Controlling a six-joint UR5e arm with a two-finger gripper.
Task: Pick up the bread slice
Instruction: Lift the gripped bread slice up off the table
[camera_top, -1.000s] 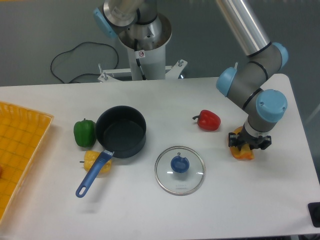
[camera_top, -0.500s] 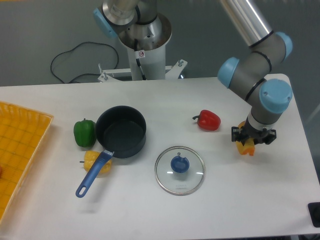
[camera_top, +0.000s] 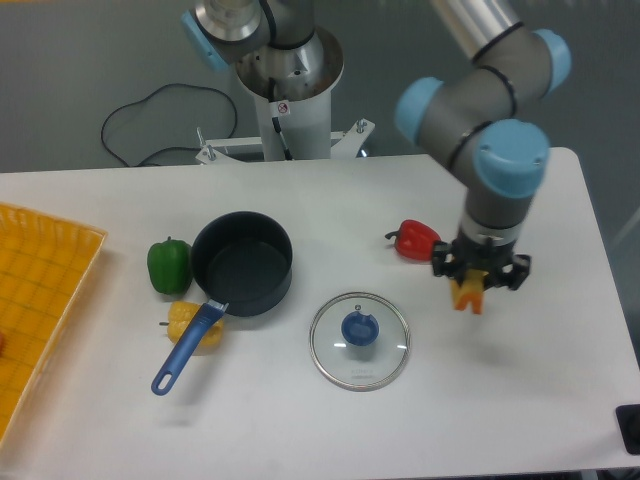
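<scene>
black two-finger gripper on the grey and blue arm: fingers closed on the yellow-orange toy bread slice, which hangs edge-on below it, lifted off the white table, just right of the red toy pepper and right of the round glass lid with blue knob. also on the table: dark pot with blue handle, green toy pepper at its left, lumpy yellow toy pepper under the handle, yellow mesh tray at the far left edge.

A robotics lab; white table, arm pedestal, loose cable, grey backdrop
</scene>
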